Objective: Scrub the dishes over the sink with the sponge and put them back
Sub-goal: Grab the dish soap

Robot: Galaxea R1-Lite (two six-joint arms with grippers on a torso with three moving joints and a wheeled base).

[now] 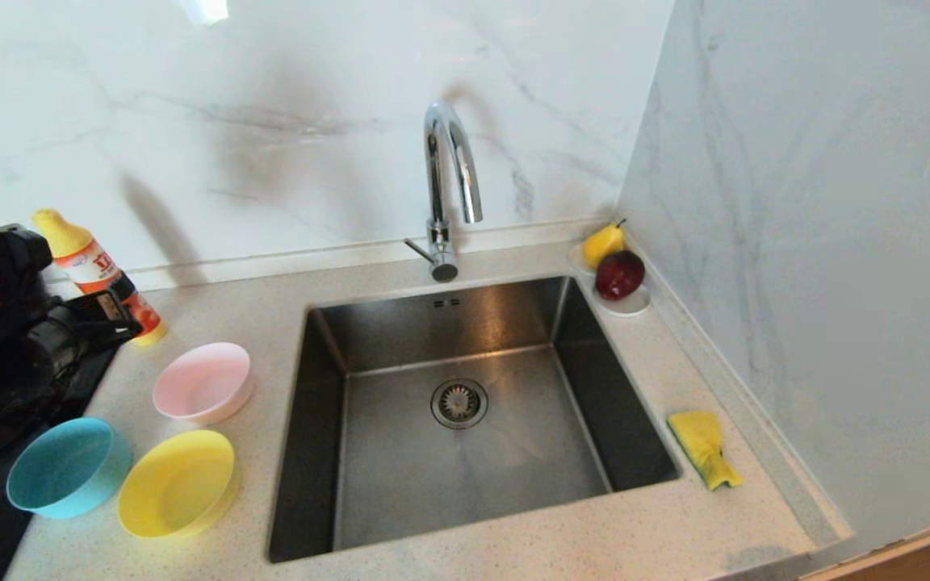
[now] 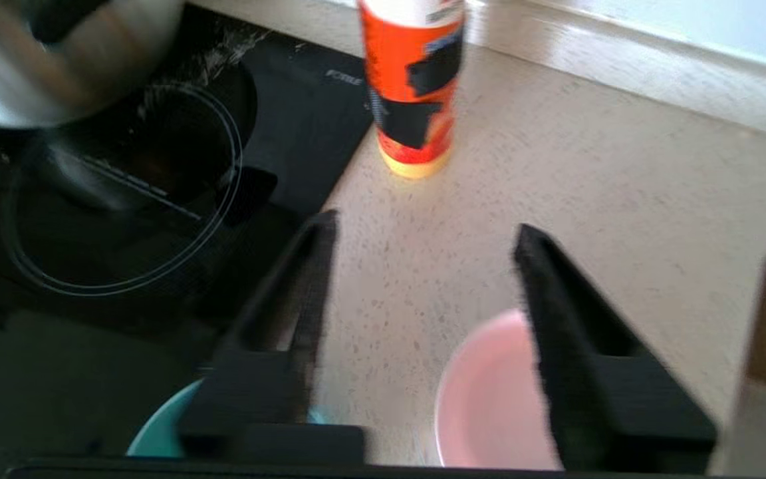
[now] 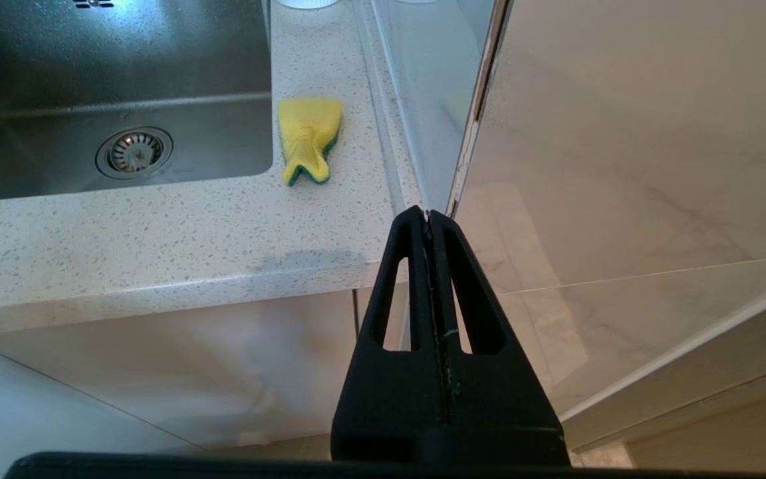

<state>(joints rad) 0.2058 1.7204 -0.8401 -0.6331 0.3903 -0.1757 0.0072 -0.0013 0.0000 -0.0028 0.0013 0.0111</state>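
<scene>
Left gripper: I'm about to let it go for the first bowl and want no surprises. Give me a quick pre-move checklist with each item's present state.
1. Left gripper open with nothing between the fingers: ok.
2. Pink bowl upright and empty on the counter, near the left gripper: ok.
3. Blue bowl and yellow bowl apart from the pink one, not stacked: ok.
4. Orange bottle close behind the pink bowl, could be knocked: not ok.
5. Sink free of dishes: ok.
6. Sponge on the counter right of the sink, right gripper shut and below the counter edge, not yet holding it: not ok.
</scene>
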